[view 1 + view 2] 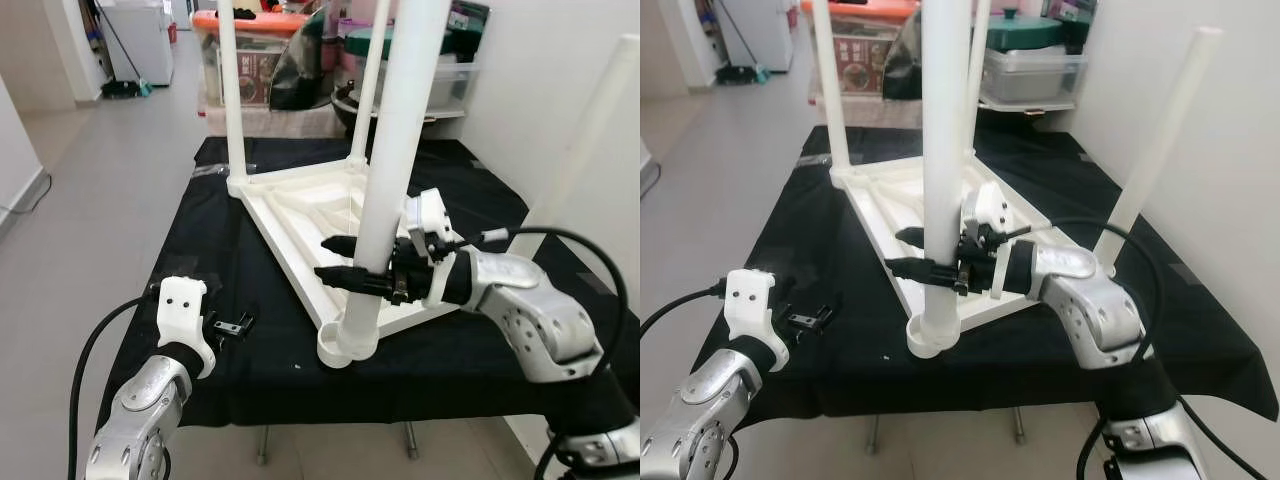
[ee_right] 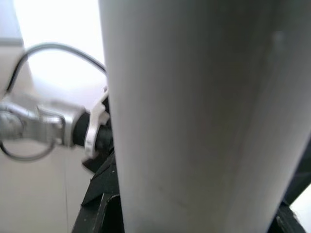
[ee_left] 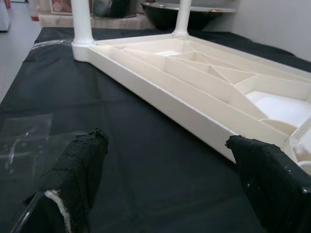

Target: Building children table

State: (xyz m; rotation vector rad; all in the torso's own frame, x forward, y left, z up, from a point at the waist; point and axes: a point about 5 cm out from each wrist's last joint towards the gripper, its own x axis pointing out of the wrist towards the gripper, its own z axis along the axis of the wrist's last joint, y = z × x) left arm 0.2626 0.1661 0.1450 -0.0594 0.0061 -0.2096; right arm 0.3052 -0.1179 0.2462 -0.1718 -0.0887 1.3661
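right gripper (image 1: pixel 352 264) clamped around tall white plastic table leg (image 1: pixel 395 150), not yet in corner socket of upturned white ribbed tabletop (image 1: pixel 300 215) on black-draped table (image 1: pixel 215 240). left gripper (image 1: pixel 233 326) spread wide, empty, nearby. best kept vertical, pressed straight down to seat.

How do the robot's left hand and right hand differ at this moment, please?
The right hand reaches across the upturned tabletop, its fingers either side of the near white leg; the left hand holds nothing. The left hand sits low over the black cloth, fingers apart. Both have black fingers.
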